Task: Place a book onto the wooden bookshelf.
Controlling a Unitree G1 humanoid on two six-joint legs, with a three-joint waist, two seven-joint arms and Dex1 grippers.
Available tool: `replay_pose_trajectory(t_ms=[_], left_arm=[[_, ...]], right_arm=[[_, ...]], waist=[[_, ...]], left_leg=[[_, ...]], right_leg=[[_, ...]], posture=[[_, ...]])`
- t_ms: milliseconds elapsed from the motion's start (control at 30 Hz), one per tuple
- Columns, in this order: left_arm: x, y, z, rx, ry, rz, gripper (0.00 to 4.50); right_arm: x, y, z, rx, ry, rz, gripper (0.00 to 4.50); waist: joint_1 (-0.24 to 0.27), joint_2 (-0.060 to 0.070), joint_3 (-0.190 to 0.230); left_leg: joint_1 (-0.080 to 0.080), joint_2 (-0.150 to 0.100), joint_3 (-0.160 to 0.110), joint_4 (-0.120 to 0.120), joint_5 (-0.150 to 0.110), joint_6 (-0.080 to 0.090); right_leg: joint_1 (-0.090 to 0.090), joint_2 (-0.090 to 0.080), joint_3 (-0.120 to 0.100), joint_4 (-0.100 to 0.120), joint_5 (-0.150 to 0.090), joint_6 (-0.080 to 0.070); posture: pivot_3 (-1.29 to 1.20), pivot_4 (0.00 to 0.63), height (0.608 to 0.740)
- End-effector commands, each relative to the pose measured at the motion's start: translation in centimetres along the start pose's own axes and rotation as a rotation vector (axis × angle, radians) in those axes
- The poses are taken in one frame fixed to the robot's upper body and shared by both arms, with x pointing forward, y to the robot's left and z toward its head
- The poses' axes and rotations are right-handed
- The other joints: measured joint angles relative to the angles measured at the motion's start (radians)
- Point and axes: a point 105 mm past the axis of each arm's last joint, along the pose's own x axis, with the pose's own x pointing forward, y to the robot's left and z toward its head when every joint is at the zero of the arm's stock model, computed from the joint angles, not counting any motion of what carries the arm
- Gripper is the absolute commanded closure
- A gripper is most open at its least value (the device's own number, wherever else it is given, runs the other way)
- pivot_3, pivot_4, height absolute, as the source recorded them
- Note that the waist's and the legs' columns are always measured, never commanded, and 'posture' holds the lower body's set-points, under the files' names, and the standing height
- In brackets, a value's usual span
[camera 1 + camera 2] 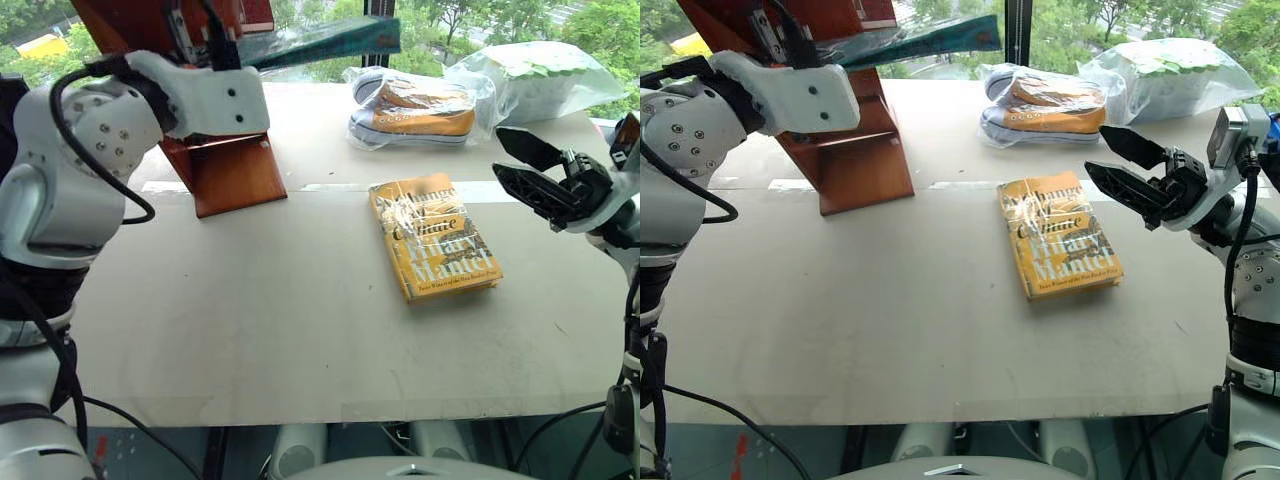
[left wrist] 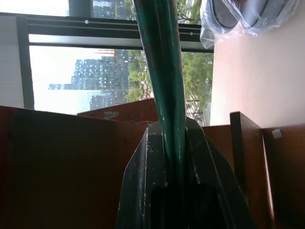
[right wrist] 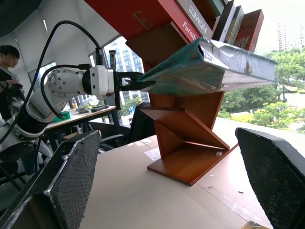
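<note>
Up beside the reddish-brown polished wooden bookshelf [image 3: 183,124], the left gripper [image 3: 136,83] pinched the large teal-green book in clear plastic wrap [image 3: 214,67] by one edge, fingers pressed tight on it, holding it flat and level in the air, well off the table. That grip left the long free end sticking out past the shelf toward the window, probably so the book could be swung into a shelf bay; other books already filled the upper shelf. The right gripper [image 1: 1135,175] hung over the pale table [image 1: 250,320] with its fingers spread and nothing in them, pointed toward the shelf, likely ready to steady the book. A smaller yellow-orange paperback [image 1: 432,235] lay flat on the table just beside it, untouched. A bagged pair of orange sneakers [image 1: 415,108] and a bagged white item [image 1: 540,75] sat at the far edge, clear of the work.
</note>
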Motion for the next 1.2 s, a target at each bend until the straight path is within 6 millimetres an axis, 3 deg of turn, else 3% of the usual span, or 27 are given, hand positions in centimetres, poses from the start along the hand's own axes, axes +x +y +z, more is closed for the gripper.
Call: replay_pose_trajectory(t_ms=[33,433,567,767,900,1000,1100,1200], left_arm=[[-1.0,1.1,-1.9,0.001,0.102,0.022,4.49],[-1.0,-0.3,-5.1,-0.011,0.293,-0.057,4.49],[-1.1,0.1,-5.4,0.007,0.319,-0.047,2.98],[-1.6,0.1,-5.4,-0.027,0.335,-0.041,0.08],[-2.7,0.8,-5.4,-0.05,0.353,-0.002,0.03],[-3.6,1.7,-4.4,-0.084,0.318,0.073,0.03],[-3.5,0.6,0.1,-0.183,0.128,0.147,0.03],[-3.8,-0.6,2.8,-0.248,0.016,0.192,0.03]], right_arm=[[0.0,0.2,0.8,-0.053,-0.007,-0.002,0.0],[-0.5,0.2,0.7,-0.086,0.02,-0.018,0.0],[-0.6,0.2,0.6,-0.088,0.018,-0.023,0.0],[-0.8,-0.1,0.4,-0.09,0.02,-0.032,0.0],[-0.9,-0.4,0.4,-0.092,0.024,-0.034,0.0],[-1.3,-0.5,0.3,-0.092,0.034,-0.042,0.0],[-2.7,-1.0,-1.1,-0.108,0.098,-0.073,0.0],[-4.0,-1.2,-2.7,-0.122,0.157,-0.102,0.0]], waist=[[0.0,0.0,0.0],[-0.004,0.0,0.0],[-0.007,0.0,0.0],[-0.001,0.0,0.0],[-0.001,0.0,0.0],[-0.001,0.0,0.0],[0.002,0.0,0.0],[0.009,0.0,-0.001]], left_leg=[[0.0,0.0,0.0,0.0,0.0,0.0],[0.0,0.0,0.0,0.0,0.0,0.0],[0.0,0.001,0.001,0.0,0.0,0.0],[0.0,0.001,0.0,0.0,0.0,0.0],[0.0,0.001,0.001,0.0,0.0,0.0],[0.0,0.001,0.0,0.0,0.0,0.0],[0.0,0.001,0.0,0.0,0.0,0.0],[0.0,0.0,0.0,0.001,0.0,0.0]], right_leg=[[0.0,0.0,0.0,0.0,0.0,0.0],[0.0,0.0,0.0,0.0,0.0,0.0],[-0.001,0.001,0.001,0.001,0.0,0.0],[-0.001,0.001,0.001,0.001,0.0,0.0],[-0.001,0.001,0.001,0.001,0.0,0.0],[-0.001,0.001,0.001,0.001,0.0,0.0],[-0.001,0.001,0.001,0.001,0.0,0.0],[0.002,0.0,0.0,0.0,0.0,0.0]], posture=[[0.0,0.15,0.693],[0.0,0.15,0.693],[0.0,0.15,0.693],[0.0,0.15,0.693],[0.0,0.15,0.693],[0.0,0.15,0.693],[0.0,0.15,0.693],[0.0,0.15,0.693]])
